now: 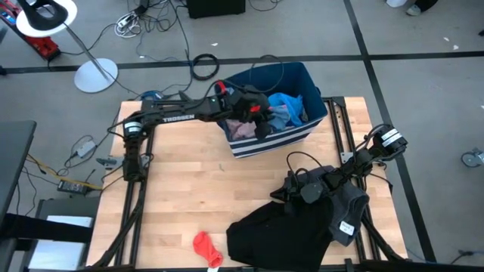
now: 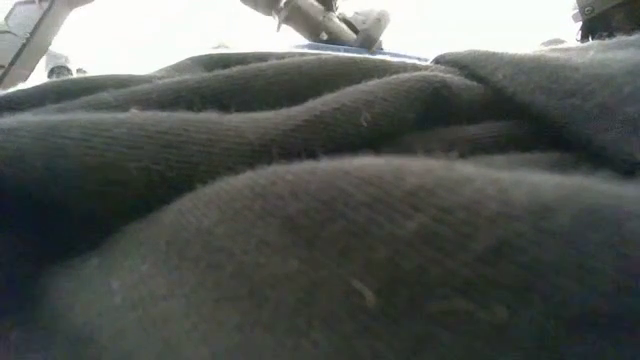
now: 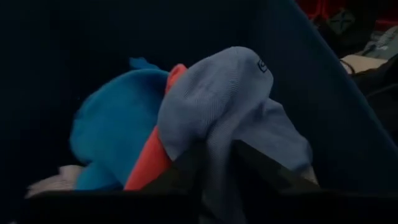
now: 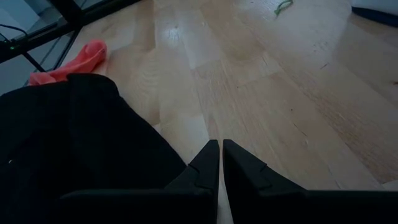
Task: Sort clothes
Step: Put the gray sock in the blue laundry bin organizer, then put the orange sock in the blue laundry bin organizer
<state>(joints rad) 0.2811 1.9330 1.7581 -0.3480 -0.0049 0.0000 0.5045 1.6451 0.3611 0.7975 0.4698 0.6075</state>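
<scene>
Over the navy bin (image 1: 299, 132), the left gripper (image 1: 259, 119) has its fingers parting around a grey-blue sock (image 3: 217, 106) that could snag instead of dropping in, while the right gripper (image 4: 221, 163) waits closed and empty beside the black garment (image 1: 276, 234).

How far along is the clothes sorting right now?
Partly done. Done: blue and pink pieces already lie in the bin. In hand: the left gripper is over the bin with a grey-blue garment draped between its fingers. Left: the black garment, dark grey garment and red sock on the table, by the shut right gripper.
</scene>
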